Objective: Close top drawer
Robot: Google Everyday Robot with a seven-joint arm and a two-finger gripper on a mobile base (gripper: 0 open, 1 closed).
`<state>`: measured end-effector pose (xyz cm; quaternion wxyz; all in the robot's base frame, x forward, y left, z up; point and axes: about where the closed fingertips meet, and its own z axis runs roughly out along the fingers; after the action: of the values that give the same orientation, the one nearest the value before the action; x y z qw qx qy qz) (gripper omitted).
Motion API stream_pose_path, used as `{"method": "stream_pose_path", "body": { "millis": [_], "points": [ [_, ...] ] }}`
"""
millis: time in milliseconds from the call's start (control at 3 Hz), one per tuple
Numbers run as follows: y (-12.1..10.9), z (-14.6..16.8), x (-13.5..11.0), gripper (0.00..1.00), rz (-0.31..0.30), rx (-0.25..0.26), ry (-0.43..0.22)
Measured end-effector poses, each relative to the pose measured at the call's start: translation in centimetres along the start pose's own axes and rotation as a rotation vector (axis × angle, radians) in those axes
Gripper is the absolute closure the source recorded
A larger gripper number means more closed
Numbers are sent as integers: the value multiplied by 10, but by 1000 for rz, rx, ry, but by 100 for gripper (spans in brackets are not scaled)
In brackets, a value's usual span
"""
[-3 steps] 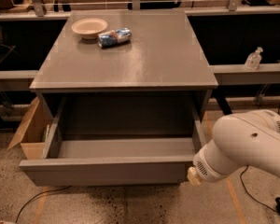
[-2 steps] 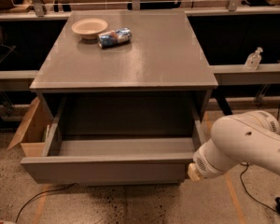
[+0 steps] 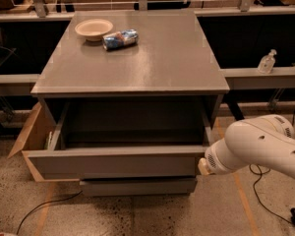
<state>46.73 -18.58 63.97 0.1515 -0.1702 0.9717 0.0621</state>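
top drawer (image 3: 113, 162), centre to lower centre of the frame: pulled well out of the grey cabinet (image 3: 132, 63), its flat front panel facing the viewer and its shallow box open to view. below it, a shorter drawer front (image 3: 137, 186) sits further back, close to the cabinet body.

gripper (image 3: 202, 166), lower right of centre: only a small pale tip shows past the bulky white arm (image 3: 263, 149), which enters from the right edge. the tip lies against the right end of the top drawer's front panel. whether it is clenched, released or grasping cannot be told.

cabinet top, upper left: a cream bowl (image 3: 93, 29), and just beside it a blue-and-silver can (image 3: 120, 39) lying on its side.

right edge, upper half: a clear pump bottle (image 3: 267, 62) standing on a ledge.

left of the drawer: an open cardboard box (image 3: 32, 136) on the speckled floor. a dark cable (image 3: 49, 208) runs across the floor at lower left.
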Motion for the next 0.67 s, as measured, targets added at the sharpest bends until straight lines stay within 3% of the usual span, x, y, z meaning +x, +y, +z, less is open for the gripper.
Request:
{"method": "stream_pose_path", "body": {
  "millis": [333, 667],
  "points": [
    [-5, -7, -28, 100, -7, 13, -84],
    [-5, -12, -55, 100, -21, -11, -168]
  ]
}}
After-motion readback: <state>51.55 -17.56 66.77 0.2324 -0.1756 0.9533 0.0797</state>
